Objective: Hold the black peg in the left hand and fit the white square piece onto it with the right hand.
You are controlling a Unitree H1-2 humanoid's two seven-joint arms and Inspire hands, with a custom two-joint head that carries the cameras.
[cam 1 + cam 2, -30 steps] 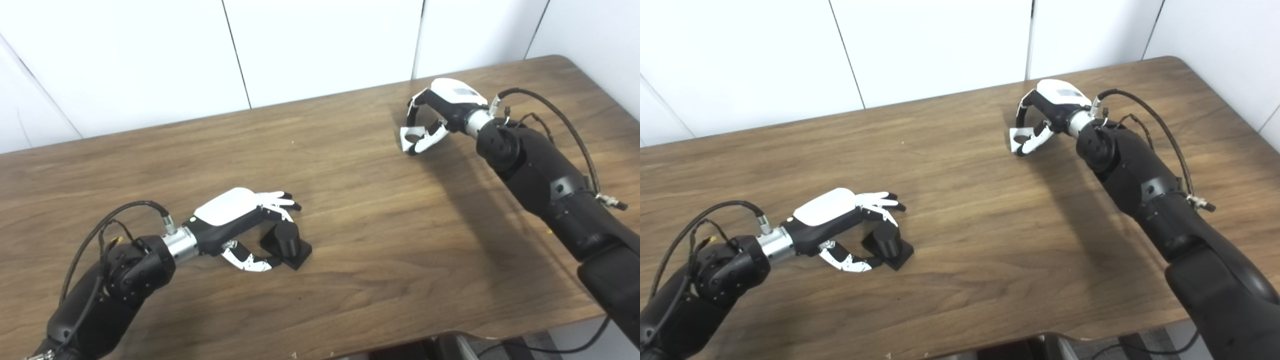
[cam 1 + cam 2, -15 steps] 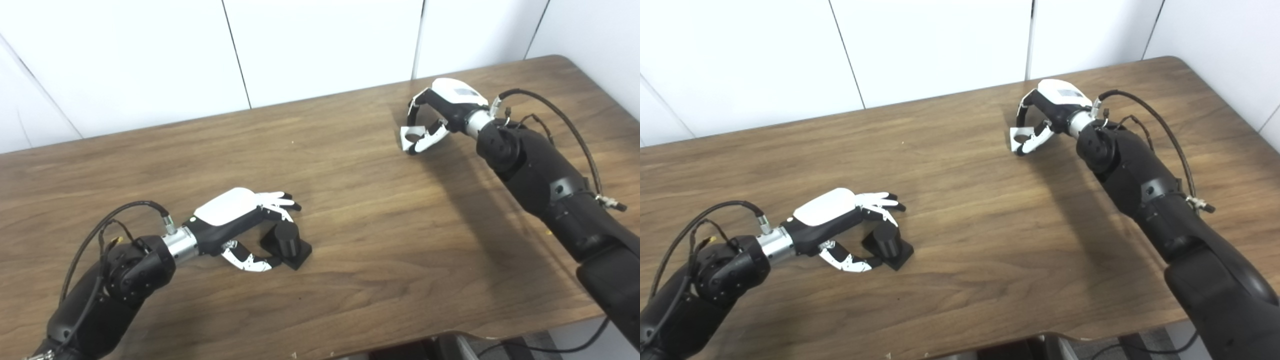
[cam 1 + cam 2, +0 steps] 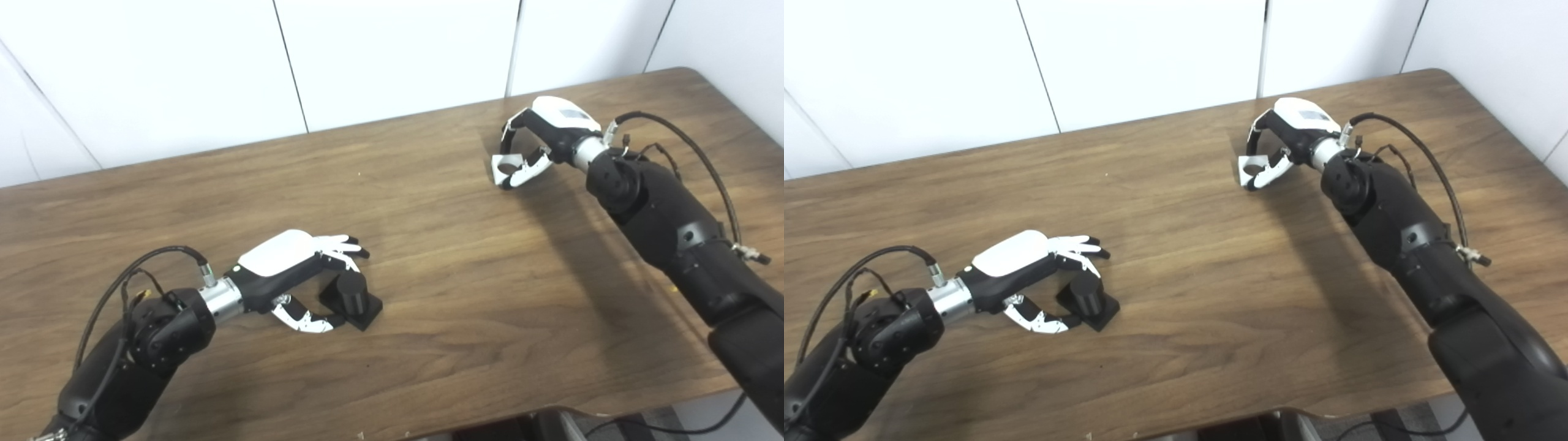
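The black peg (image 3: 352, 294), a short cylinder on a square base, stands on the wooden table (image 3: 429, 257) left of centre. My left hand (image 3: 294, 263) lies around it, open. Its fingers (image 3: 340, 245) reach behind the peg, on its far side, and its thumb (image 3: 306, 321) lies by the near corner of the base, without a firm hold. At the far right my right hand (image 3: 545, 131) is shut on the white square piece (image 3: 506, 165). The piece has a round hole and is pinched between thumb and fingers just above the table.
A white panelled wall (image 3: 398, 55) runs behind the table's back edge. The right arm (image 3: 667, 226) and its cables cross the table's right side. Bare wood lies between the two hands. The table's front edge (image 3: 490, 416) is close at the bottom.
My right hand has stayed in place with the white piece in it. The left hand and the peg have not moved.
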